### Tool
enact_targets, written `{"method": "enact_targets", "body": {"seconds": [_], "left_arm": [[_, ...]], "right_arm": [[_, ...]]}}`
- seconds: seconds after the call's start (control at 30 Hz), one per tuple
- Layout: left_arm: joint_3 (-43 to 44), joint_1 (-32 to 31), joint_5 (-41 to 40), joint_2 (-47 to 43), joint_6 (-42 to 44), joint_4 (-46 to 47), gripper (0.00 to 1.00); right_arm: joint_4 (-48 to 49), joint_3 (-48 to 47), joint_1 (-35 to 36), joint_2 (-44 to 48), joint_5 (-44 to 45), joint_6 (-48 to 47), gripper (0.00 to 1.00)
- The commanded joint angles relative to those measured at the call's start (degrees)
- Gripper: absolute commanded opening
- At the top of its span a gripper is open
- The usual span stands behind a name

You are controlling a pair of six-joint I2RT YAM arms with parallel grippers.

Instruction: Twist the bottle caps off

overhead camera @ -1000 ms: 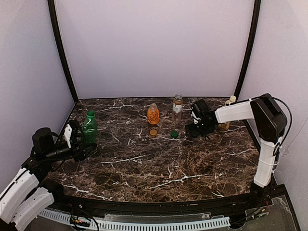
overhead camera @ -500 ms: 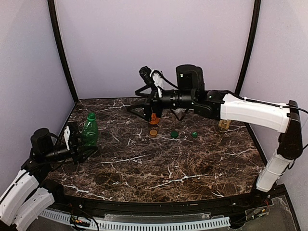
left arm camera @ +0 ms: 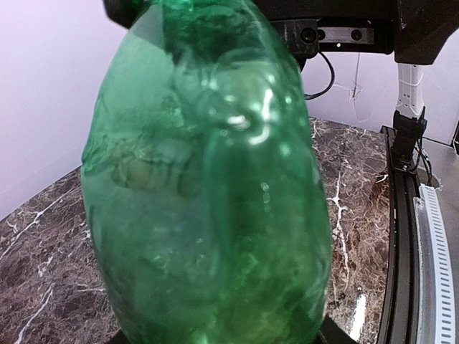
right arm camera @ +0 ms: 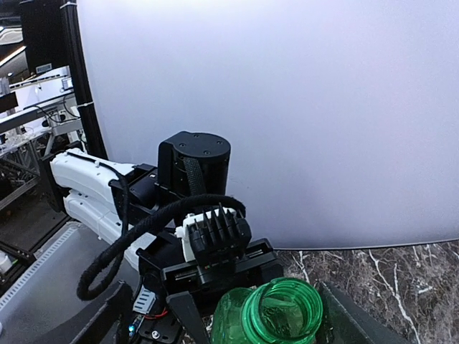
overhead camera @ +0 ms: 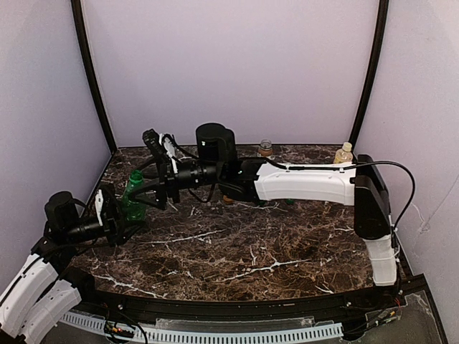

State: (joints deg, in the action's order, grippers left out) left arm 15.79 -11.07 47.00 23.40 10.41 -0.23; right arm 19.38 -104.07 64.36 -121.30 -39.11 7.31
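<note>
My left gripper [overhead camera: 122, 213] is shut on the body of a green plastic bottle [overhead camera: 133, 193], which is held upright in the air over the table's left. The bottle [left arm camera: 208, 186] fills the left wrist view. Its threaded neck [right arm camera: 281, 310] is open, with no cap on it. My right arm reaches across the table, and my right gripper [right arm camera: 276, 326] is open with a finger on each side of that neck, not touching it. A pale yellow cap [overhead camera: 346, 146] sits on a small bottle at the back right. The loose bottle caps on the table are mostly hidden under the right arm.
A clear glass bottle [overhead camera: 265, 147] stands at the back centre, partly behind the right arm [overhead camera: 301, 183]. The arm spans the table's middle from right to left. Black frame posts and purple walls close in the marble table [overhead camera: 237, 251].
The right arm has swung from the back right across to the green bottle at the left, and its jaws have narrowed a little. The left gripper still holds the bottle in place.
</note>
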Motion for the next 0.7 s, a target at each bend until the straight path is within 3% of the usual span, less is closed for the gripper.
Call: {"method": "enact_targets", "body": {"seconds": [0.0,0.13,0.33,0.5,0.6,0.67], "left_arm": [[-1.2,0.4,1.0,-0.4,0.3,1.5,0.01],[-1.3,0.4,0.9,-0.5,0.3,1.7,0.01],[-1.3,0.4,0.8,-0.6,0.1,1.9,0.01],[-1.3,0.6,0.7,-0.6,-0.3,2.2,0.01],[-1.3,0.6,0.5,-0.7,-0.4,2.3,0.01],[-1.3,0.6,0.0,-0.6,-0.5,2.4,0.15]], "right_arm": [[3.5,-5.7,0.5,-3.4,-2.2,7.3,0.80],[2.0,-7.9,0.6,-5.4,-0.3,9.4,0.63],[-0.7,-8.1,0.6,-5.9,-0.5,8.9,0.19],[-4.6,-7.6,0.1,-4.4,0.5,6.3,0.00],[-5.6,-6.5,-0.5,-2.7,0.3,4.9,0.00],[-6.1,-6.0,-0.9,-1.7,-0.4,4.2,0.00]]}}
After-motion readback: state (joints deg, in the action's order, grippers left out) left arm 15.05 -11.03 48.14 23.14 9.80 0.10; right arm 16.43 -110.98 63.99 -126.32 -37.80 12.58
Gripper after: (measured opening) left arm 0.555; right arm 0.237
